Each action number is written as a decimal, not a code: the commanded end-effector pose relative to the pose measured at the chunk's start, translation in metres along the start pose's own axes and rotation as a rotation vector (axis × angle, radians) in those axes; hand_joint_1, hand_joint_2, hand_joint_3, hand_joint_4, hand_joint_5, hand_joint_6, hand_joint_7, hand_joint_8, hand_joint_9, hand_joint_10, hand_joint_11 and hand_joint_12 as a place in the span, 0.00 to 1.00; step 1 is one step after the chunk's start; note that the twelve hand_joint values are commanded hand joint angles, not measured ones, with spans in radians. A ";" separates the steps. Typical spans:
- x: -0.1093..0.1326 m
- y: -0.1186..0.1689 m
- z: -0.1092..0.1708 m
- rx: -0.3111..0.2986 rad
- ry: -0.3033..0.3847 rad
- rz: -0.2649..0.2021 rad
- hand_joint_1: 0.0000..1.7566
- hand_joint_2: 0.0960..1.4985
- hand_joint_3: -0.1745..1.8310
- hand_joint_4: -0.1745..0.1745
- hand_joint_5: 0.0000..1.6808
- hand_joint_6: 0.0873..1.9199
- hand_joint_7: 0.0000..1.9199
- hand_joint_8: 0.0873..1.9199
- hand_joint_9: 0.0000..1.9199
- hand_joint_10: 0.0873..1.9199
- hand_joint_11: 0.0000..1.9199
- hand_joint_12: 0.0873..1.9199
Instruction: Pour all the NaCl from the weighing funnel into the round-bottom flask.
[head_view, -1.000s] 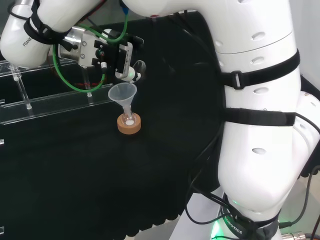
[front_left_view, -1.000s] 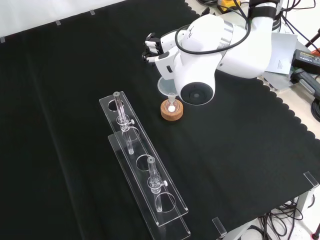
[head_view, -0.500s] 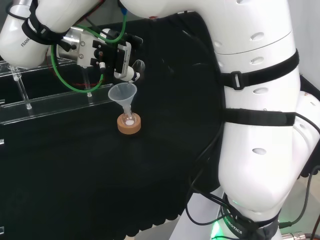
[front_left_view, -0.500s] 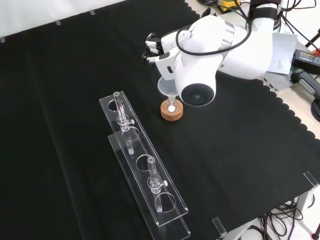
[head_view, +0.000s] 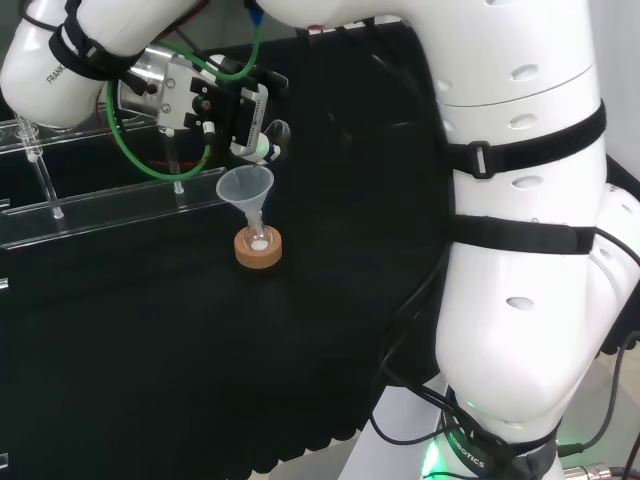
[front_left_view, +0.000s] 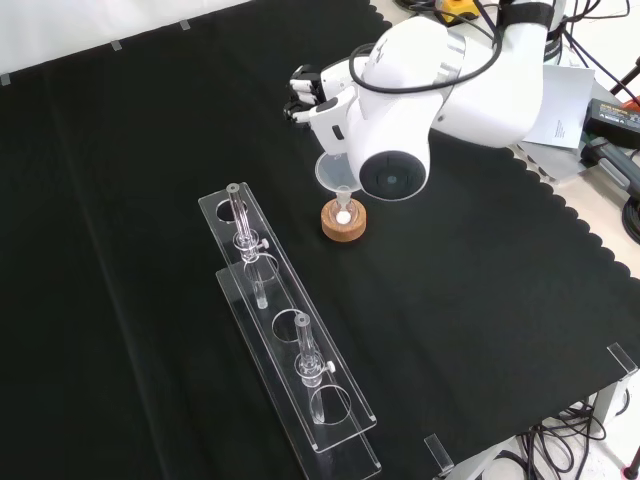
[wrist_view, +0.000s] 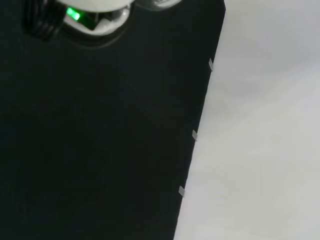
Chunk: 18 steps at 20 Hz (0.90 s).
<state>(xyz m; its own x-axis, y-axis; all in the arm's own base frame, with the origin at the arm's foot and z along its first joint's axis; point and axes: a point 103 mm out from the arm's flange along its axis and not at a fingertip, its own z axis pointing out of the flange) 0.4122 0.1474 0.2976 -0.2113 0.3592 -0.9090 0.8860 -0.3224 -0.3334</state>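
Funnel (head_view: 246, 190) sits upright in flask (head_view: 259, 241) on cork ring (head_view: 259, 250), guiding salt in. Hand (head_view: 243, 118) hovers just above, pinching small clear scoop (head_view: 277, 135).

Black cloth (front_left_view: 150, 150) over the counter — one clear two-level rack, glass pieces (front_left_view: 240, 228) upright in its holes.
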 end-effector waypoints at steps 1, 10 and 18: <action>-0.002 0.001 0.008 -0.011 0.073 -0.008 0.63 0.42 0.41 1.00 0.72 0.38 0.26 0.30 0.49 0.11 0.44 0.50; -0.008 0.003 0.014 -0.061 0.175 -0.026 0.63 0.42 0.41 1.00 0.72 0.38 0.26 0.30 0.50 0.11 0.44 0.50; -0.016 0.009 0.030 -0.064 0.263 -0.033 0.63 0.42 0.41 1.00 0.72 0.38 0.26 0.30 0.50 0.11 0.44 0.50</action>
<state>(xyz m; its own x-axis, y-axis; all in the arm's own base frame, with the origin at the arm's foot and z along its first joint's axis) 0.4115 0.1242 0.3014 -0.1471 0.5449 -0.8255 0.9092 -0.2541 -0.3297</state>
